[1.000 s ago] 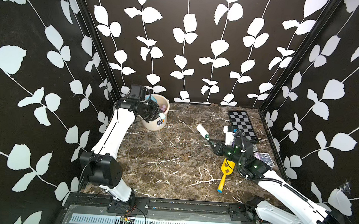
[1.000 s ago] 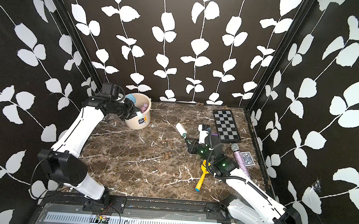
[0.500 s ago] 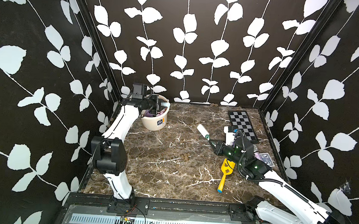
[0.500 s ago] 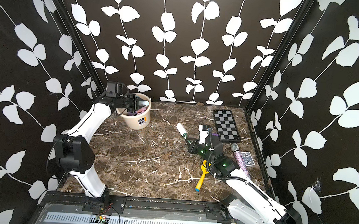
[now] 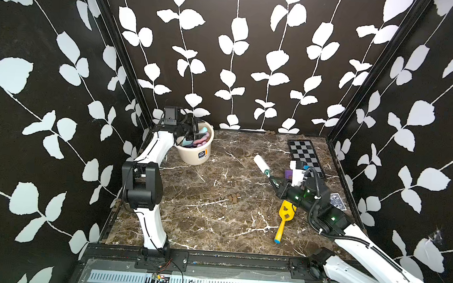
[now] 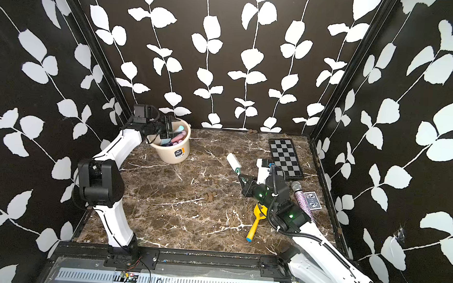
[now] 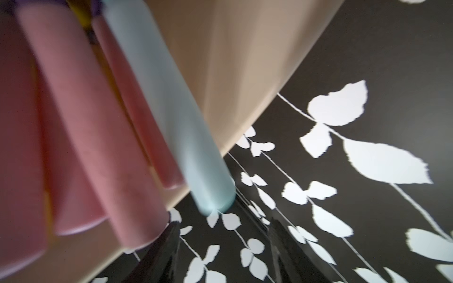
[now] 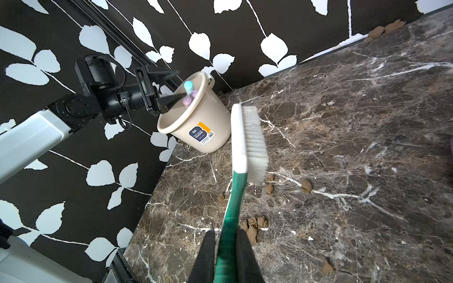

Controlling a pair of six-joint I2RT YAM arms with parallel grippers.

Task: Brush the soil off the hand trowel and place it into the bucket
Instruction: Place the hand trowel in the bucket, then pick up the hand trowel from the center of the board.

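Note:
The cream bucket stands in the back left corner with pink and light-blue tool handles inside. My left gripper hovers at its rim, open and holding nothing; the light-blue handle's end lies just beyond the fingertips. A yellow hand trowel with dark specks on its blade lies on the table by my right arm. My right gripper is shut on the green handle of a white brush. Soil clumps dot the table.
A checkerboard lies at the back right, with a white and purple box near it. A card pack and a glittery microphone lie along the right wall. More brown clumps sit against the back wall.
My left arm has swung in over the bucket and its gripper has gone from shut to open, leaving the light-blue handle in the bucket. The right arm and brush have moved slightly up and to the right.

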